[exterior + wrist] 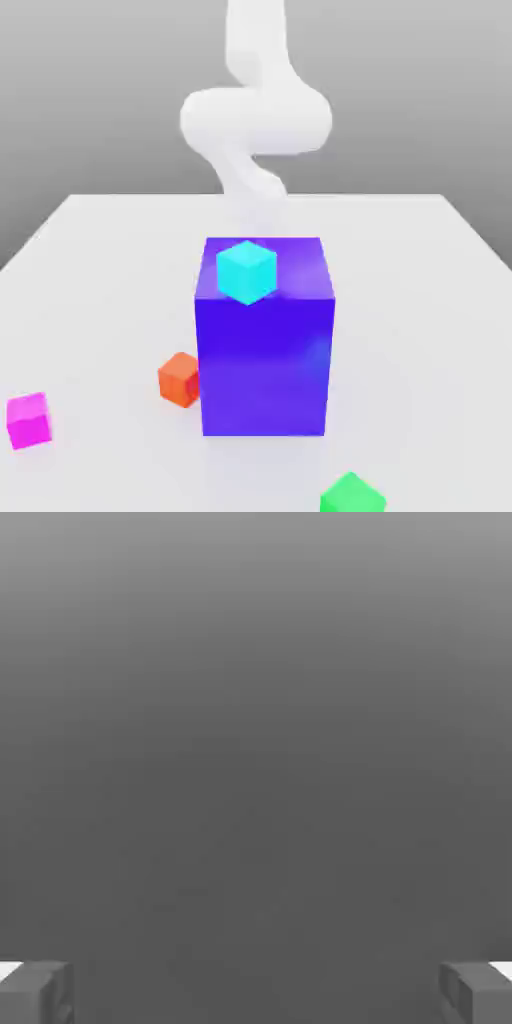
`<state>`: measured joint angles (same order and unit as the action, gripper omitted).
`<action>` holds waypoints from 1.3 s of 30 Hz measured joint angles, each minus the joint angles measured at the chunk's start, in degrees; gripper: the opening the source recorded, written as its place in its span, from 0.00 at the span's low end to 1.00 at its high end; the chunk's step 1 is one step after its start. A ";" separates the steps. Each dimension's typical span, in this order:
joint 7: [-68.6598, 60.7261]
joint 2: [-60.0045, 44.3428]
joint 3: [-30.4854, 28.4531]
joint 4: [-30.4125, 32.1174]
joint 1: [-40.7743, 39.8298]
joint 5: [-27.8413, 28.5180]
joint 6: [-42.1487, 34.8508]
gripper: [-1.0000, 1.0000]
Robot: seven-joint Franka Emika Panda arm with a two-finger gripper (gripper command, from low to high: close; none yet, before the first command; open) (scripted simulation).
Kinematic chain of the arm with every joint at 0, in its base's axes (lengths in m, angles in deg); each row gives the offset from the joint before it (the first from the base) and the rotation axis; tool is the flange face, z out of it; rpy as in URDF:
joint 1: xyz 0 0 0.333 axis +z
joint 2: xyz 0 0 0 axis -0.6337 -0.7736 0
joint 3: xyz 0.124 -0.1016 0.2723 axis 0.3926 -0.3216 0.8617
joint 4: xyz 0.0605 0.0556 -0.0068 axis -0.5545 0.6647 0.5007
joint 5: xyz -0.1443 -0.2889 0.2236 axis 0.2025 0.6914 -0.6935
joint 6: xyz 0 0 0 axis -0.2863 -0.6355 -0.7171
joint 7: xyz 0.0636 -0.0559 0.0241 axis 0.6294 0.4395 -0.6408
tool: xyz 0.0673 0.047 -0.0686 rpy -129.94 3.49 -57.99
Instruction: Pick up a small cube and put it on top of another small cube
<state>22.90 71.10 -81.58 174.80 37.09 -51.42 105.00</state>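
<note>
You're looking at a simulated robot workspace: a plain white surface [420, 330], flat grey backdrop, untextured coloured blocks and a white arm [256, 120].

cube [247, 272]: cyan | cube [180, 380]: orange | cube [29, 421]: magenta | cube [353, 494]: green | large block [264, 366]: blue-violet | tabletop [420, 330]: white

From where I stood, no text, label, brand, number or sign could be read on anything.
</note>
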 joint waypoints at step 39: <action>16.62 -66.16 -7.99 6.03 -25.82 -13.63 29.63 0.00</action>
<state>39.53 4.94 -89.57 180.83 11.27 -65.05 134.63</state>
